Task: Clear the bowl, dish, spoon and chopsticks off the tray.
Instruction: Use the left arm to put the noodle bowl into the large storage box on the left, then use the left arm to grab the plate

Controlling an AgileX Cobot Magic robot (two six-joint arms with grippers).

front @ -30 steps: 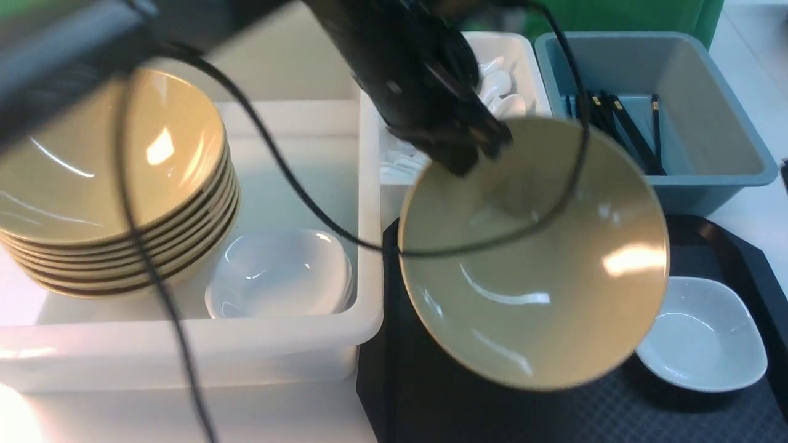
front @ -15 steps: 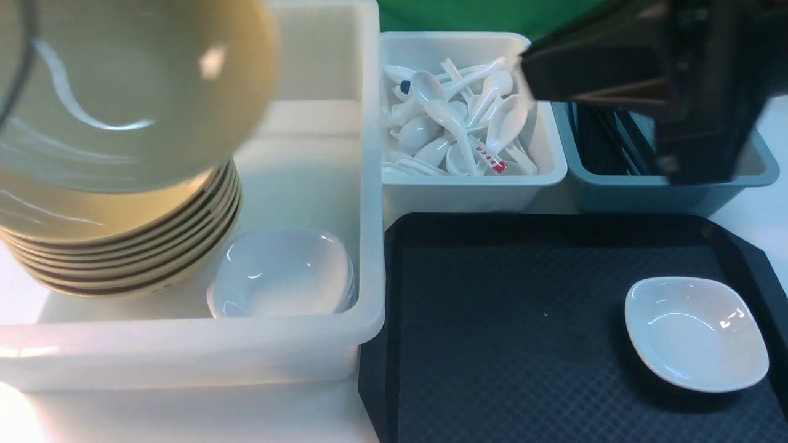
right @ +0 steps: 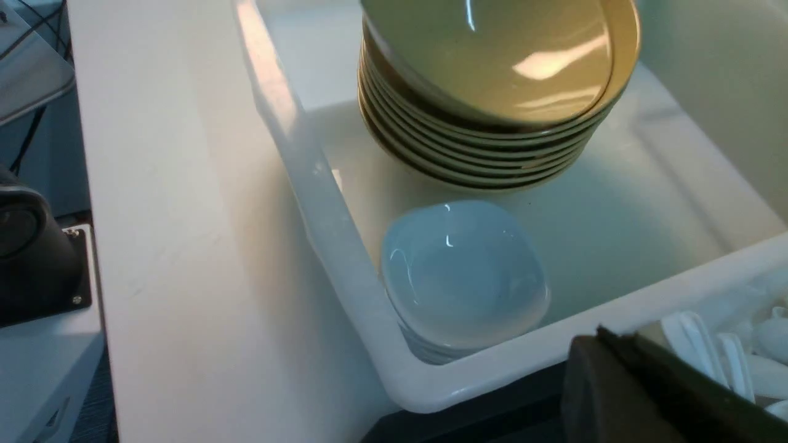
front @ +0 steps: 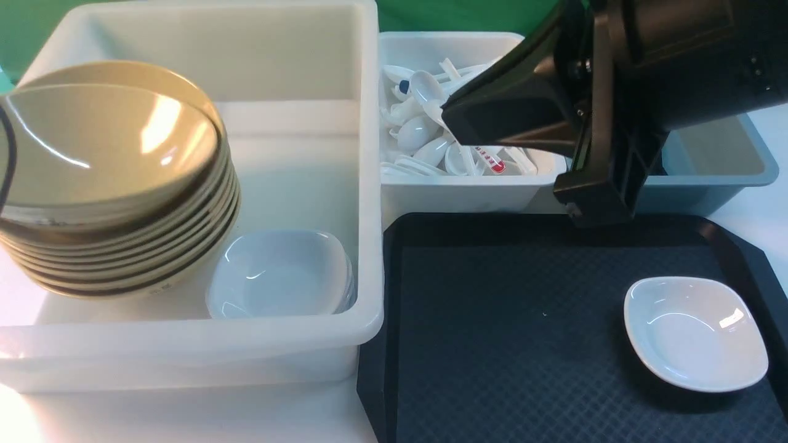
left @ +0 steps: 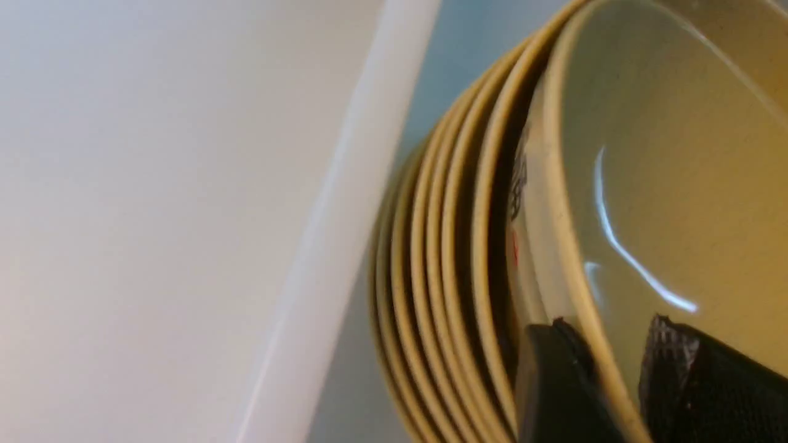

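Note:
The tan bowl lies slightly tilted on top of the stack of like bowls in the big white tub. In the left wrist view my left gripper straddles the rim of the bowl, open, with a gap between the inner finger and the rim. The white dish sits at the right of the black tray. My right gripper is shut on nothing and hovers over the tub of white spoons; I cannot tell the task's spoon among them. The chopsticks are hidden behind the right arm.
The big white tub also holds a stack of small white dishes. Behind the tray stand the small white spoon tub and a grey-blue tub. The right arm hangs over the tray's far edge.
The left gripper carried the bowl from over the tray leftward onto the stack and its jaws parted. The right arm swung in from the right over the spoon tub.

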